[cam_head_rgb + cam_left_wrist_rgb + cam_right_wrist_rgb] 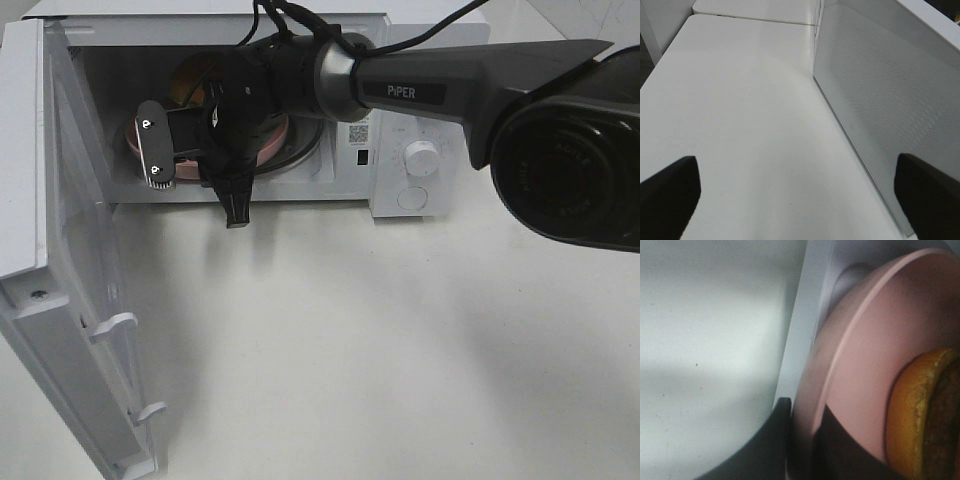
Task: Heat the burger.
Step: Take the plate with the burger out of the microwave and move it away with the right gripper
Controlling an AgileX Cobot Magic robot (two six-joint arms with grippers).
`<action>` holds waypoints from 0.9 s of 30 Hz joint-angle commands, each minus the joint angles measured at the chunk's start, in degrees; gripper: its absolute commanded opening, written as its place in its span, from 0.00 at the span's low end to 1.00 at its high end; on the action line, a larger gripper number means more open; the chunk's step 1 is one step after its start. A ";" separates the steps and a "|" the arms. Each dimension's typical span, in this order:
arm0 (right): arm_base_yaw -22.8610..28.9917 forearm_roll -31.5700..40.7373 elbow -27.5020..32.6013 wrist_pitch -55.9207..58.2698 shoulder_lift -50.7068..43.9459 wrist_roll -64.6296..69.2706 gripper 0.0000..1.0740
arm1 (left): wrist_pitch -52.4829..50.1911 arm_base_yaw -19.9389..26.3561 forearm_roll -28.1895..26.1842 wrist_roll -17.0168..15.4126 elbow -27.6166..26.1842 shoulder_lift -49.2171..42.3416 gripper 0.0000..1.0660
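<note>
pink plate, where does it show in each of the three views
Exterior high: the pink plate sits inside the open microwave, mostly hidden behind the right tool.
Left wrist: not in it; only the table and the microwave door show.
Right wrist: it fills the right half, its rim pinched by the right tool, the burger on it.
Shared landmark: the white table.
</note>
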 commanded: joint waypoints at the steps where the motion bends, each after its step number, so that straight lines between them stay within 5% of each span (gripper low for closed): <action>1: 0.74 -1.95 0.69 -1.03 -2.46 0.46 0.00 | -0.52 0.17 -0.46 0.11 0.17 -0.34 0.92; 27: 0.92 -12.20 31.05 -21.03 -19.25 6.36 0.00 | -0.52 0.17 -0.46 0.17 0.17 -0.34 0.92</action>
